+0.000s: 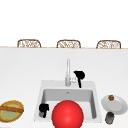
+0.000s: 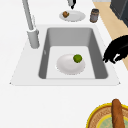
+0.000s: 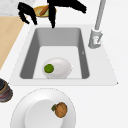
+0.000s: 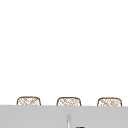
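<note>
Black left robot hand (image 1: pixel 43 109) hovers curled over the sink rim (image 1: pixel 37 110), holding nothing.

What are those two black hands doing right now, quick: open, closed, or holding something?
Left hand: fingers curled, holding nothing, at the sink's front left rim.
Right hand: fingers straight and pointing down high above the sink's right side, holding nothing.

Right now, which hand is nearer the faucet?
Right. The right hand hangs high above the sink's right side, in front of the faucet. The left hand is over the sink's front-left corner.
</note>
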Available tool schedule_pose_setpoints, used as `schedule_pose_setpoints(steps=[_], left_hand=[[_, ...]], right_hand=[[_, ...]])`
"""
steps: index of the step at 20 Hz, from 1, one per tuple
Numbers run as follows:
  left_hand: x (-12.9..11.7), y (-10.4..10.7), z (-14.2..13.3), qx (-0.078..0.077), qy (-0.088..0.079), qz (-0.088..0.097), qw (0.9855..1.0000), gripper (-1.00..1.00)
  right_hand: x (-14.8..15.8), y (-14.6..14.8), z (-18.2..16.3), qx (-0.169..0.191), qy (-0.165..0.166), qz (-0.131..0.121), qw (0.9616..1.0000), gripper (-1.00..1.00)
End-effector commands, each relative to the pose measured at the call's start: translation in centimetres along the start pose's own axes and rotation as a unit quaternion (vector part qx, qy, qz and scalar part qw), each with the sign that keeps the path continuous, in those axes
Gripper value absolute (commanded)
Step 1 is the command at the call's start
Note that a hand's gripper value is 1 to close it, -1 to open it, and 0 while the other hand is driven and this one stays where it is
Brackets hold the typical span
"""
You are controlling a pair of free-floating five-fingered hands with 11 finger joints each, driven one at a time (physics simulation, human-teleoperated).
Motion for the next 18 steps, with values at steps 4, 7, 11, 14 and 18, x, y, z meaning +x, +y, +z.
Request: schedule_pose_setpoints(steps=[4, 7, 11, 14, 18], left_hand=[[0.0, 0.0, 0.0, 0.000, 0.000, 0.000, 1.0000, 0.00], [0.0, 0.0, 0.0, 0.000, 0.000, 0.000, 1.0000, 0.00], [0.0, 0.0, 0.0, 0.000, 0.000, 0.000, 1.0000, 0.00], [0.0, 0.0, 0.0, 0.000, 0.000, 0.000, 1.0000, 0.00], [0.0, 0.0, 0.0, 0.000, 0.000, 0.000, 1.0000, 0.00]], right_hand=[[0.0, 0.3, -4.1, 0.058, 0.008, 0.024, 0.9980, -1.00], [-0.5, 0.2, -5.4, 0.079, 0.006, 0.020, 0.9966, -1.00], [-0.6, 0.4, -7.3, 0.123, 0.010, 0.012, 0.9922, -1.00], [-0.8, 0.8, -8.8, 0.158, 0.012, 0.006, 0.9874, -1.00], [-1.1, 1.8, -11.3, 0.198, 0.016, 0.006, 0.9800, -1.00]])
